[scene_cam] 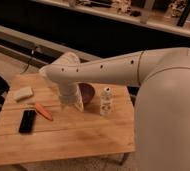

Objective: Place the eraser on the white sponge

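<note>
The eraser (pixel 27 121), a flat black slab, lies on the wooden table (pixel 78 135) near its left front. The white sponge (pixel 23 93), a cream block, lies at the table's back left, apart from the eraser. My gripper (pixel 72 103) hangs below the arm's elbow over the middle of the table, to the right of both and above the tabletop. It holds nothing that I can see.
A slim orange stick (pixel 44 111) lies just right of the eraser. A dark purple bowl (pixel 86 93) sits behind the gripper. A white patterned bottle (pixel 106 101) stands to its right. A dark ledge runs behind the table.
</note>
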